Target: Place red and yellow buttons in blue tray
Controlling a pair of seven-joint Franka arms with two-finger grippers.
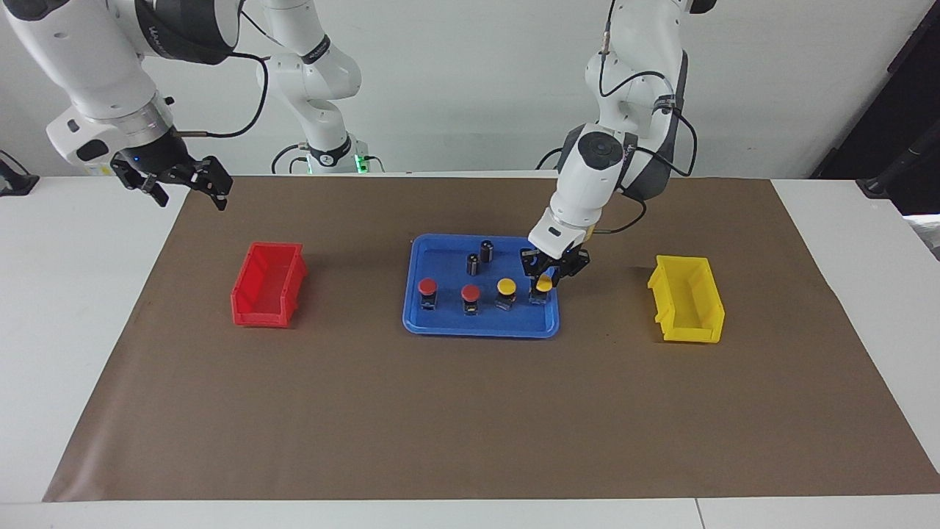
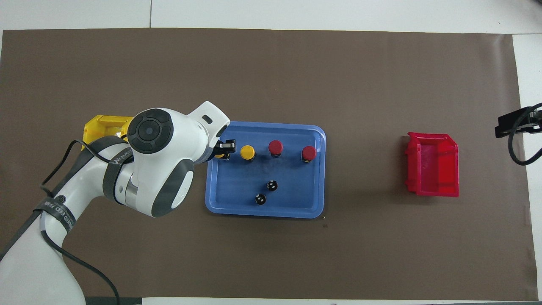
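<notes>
The blue tray (image 1: pixel 448 323) (image 2: pixel 220 203) lies mid-table. In it stand two red buttons (image 1: pixel 427 286) (image 1: pixel 470 293) and a yellow button (image 1: pixel 507 285) (image 2: pixel 247 152) in a row. A second yellow button (image 1: pixel 544 283) (image 2: pixel 218 155) stands at the end of that row, by the tray's rim toward the left arm's end. My left gripper (image 1: pixel 545 275) (image 2: pixel 223 149) is down around its cap, and the wrist hides most of it from above. My right gripper (image 1: pixel 183 188) waits open and empty, raised over the right arm's end of the table.
Two dark capless cylinders (image 1: pixel 486 250) (image 1: pixel 472 263) stand in the tray, nearer to the robots than the buttons. A red bin (image 1: pixel 268 283) sits toward the right arm's end and a yellow bin (image 1: pixel 687 297) toward the left arm's end, both on the brown mat.
</notes>
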